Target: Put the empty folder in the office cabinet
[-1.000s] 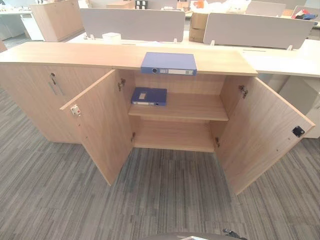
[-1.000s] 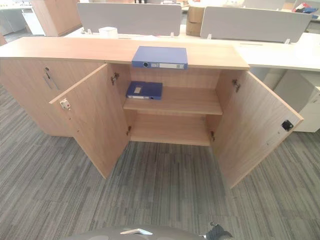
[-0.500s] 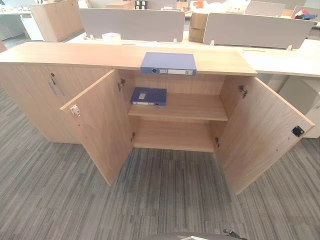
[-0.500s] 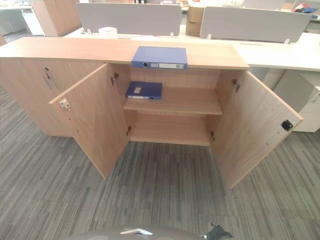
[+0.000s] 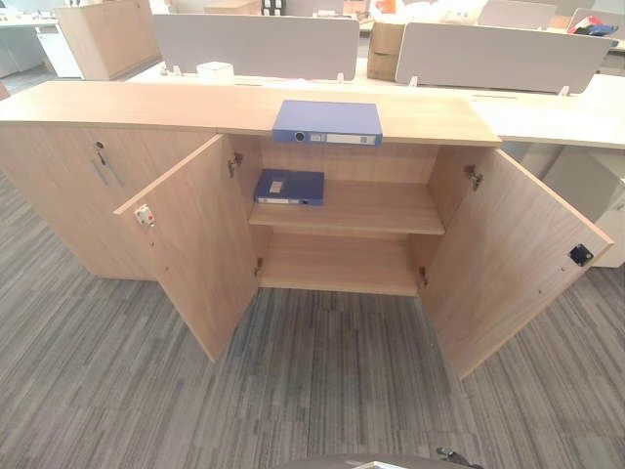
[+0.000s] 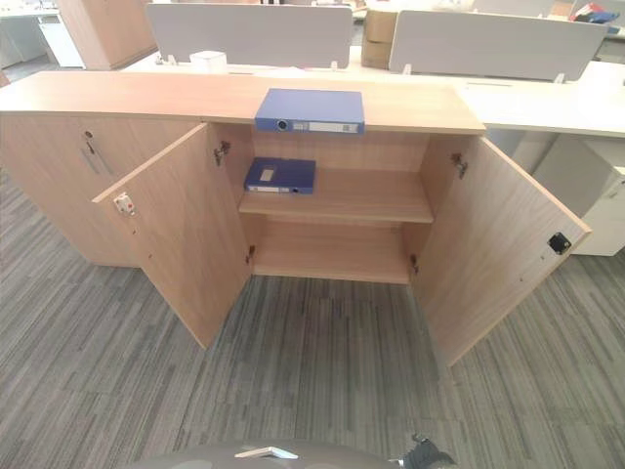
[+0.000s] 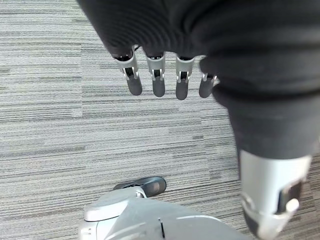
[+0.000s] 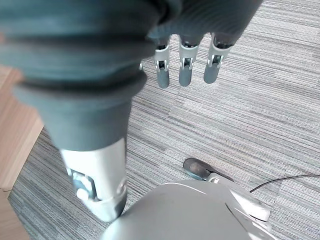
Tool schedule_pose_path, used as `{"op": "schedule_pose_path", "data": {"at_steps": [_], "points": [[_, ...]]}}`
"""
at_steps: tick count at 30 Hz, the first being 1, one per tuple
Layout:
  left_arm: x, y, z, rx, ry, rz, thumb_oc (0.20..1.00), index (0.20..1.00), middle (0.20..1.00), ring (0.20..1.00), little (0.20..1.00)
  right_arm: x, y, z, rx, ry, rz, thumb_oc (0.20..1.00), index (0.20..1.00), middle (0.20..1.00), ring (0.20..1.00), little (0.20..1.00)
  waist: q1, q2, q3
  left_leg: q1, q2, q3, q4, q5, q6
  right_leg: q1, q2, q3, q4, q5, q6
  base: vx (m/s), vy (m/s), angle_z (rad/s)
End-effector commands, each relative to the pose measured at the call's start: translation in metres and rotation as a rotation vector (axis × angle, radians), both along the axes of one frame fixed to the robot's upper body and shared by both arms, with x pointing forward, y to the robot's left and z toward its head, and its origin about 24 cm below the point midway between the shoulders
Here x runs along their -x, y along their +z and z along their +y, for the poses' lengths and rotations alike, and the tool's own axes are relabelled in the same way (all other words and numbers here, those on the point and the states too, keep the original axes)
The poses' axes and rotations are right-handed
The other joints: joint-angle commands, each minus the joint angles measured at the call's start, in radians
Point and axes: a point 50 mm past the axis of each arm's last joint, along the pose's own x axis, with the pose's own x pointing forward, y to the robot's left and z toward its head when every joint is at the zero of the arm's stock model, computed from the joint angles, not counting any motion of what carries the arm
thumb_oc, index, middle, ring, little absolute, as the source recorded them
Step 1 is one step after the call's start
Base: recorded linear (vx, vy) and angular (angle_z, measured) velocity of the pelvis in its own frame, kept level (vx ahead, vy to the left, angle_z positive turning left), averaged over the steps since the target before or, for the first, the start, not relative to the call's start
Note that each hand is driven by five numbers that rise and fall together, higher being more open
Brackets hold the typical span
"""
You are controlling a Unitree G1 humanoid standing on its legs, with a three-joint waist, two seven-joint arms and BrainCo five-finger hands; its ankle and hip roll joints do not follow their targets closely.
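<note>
- Hanging over the carpet (image 7: 60,125), left hand (image 7: 157,75) and right hand (image 8: 185,62) are relaxed, fingers straight, holding nothing.
- Folder (image 5: 327,122) lies flat atop the cabinet (image 5: 117,103), at 12 o'clock, long axis crosswise.
- Second folder (image 5: 290,187) occupies the shelf (image 5: 371,210).
- Judgement: neither hand is clearly nearer.

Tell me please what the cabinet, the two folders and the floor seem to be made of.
Cabinet: probably wood-look laminate board, matt, with even light grain on doors and shelves. Folder on top and folder on the shelf: likely plastic-covered cardboard, smooth blue covers with a slight sheen; the top one has a pale spine label. Floor: carpet, apparently, grey with fine stripes and visible tile seams.
</note>
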Motion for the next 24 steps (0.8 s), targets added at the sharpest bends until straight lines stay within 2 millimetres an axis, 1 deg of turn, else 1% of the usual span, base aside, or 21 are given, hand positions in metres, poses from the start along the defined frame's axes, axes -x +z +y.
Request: {"op": "schedule_pose_path", "data": {"at_steps": [1, 15, 19, 20, 21, 23, 24], "points": [[-0.009, 0.0, 0.0, -0.015, 0.006, 0.001, 1.0, 1.0, 1.0, 1.0, 1.0, 0.005, 0.002, -0.023, 0.082, 0.043, 0.063, 1.0, 1.0, 1.0, 1.0, 1.0, -0.009, 0.022, 0.008, -0.015, 0.024, 0.063, -0.009, -0.011, -0.063, 0.027, -0.018, -0.035, 0.003, -0.02, 0.068, 0.0, 0.0, 0.0], [-0.01, 0.001, 0.002, -0.017, 0.035, -0.009, 1.0, 1.0, 1.0, 1.0, 1.0, 0.007, 0.002, -0.025, 0.086, 0.037, 0.067, 1.0, 1.0, 1.0, 1.0, 1.0, -0.008, 0.021, 0.016, -0.016, 0.03, 0.061, -0.009, -0.007, -0.067, 0.024, -0.012, -0.035, 0.007, -0.024, 0.063, 0.0, -0.013, -0.01], [-0.012, 0.001, 0.005, -0.024, 0.07, -0.022, 1.0, 1.0, 1.0, 1.0, 1.0, 0.002, 0.003, -0.026, 0.088, 0.043, 0.05, 1.0, 1.0, 1.0, 1.0, 1.0, -0.007, 0.021, 0.027, -0.016, 0.036, 0.059, -0.009, -0.005, -0.071, 0.02, -0.008, -0.038, 0.013, -0.029, 0.06, -0.01, -0.065, 0.0], [-0.016, 0.002, 0.007, -0.028, 0.089, -0.034, 1.0, 1.0, 1.0, 1.0, 1.0, -0.004, 0.004, -0.027, 0.09, 0.038, 0.033, 1.0, 1.0, 1.0, 1.0, 1.0, -0.006, 0.022, 0.044, -0.03, 0.04, 0.059, 0.004, 0.0, -0.074, 0.01, -0.008, -0.036, 0.022, -0.032, 0.057, -0.09, -0.032, 0.0], [-0.018, 0.003, 0.009, -0.031, 0.095, -0.042, 1.0, 1.0, 1.0, 1.0, 1.0, -0.008, 0.005, -0.028, 0.092, 0.029, 0.019, 1.0, 1.0, 1.0, 1.0, 1.0, -0.004, 0.022, 0.063, -0.065, 0.045, 0.062, 0.056, -0.004, -0.077, -0.001, -0.009, -0.034, 0.036, -0.038, 0.054, -0.18, -0.064, 0.02], [-0.026, 0.004, 0.012, -0.038, 0.092, -0.062, 1.0, 1.0, 1.0, 1.0, 1.0, -0.014, 0.006, -0.031, 0.084, -0.008, -0.001, 1.0, 1.0, 1.0, 1.0, 1.0, 0.004, 0.005, 0.113, -0.201, 0.049, 0.072, 0.261, -0.03, -0.105, -0.023, -0.019, -0.033, 0.061, -0.046, 0.039, -0.21, -0.091, 0.02], [-0.027, 0.005, 0.012, -0.041, 0.089, -0.064, 1.0, 1.0, 1.0, 1.0, 1.0, -0.015, 0.007, -0.034, 0.086, -0.029, -0.005, 1.0, 1.0, 1.0, 1.0, 1.0, 0.008, -0.004, 0.136, -0.258, 0.055, 0.073, 0.34, -0.01, -0.118, -0.024, -0.031, -0.039, 0.066, -0.046, 0.034, -0.14, -0.096, 0.09]]}}
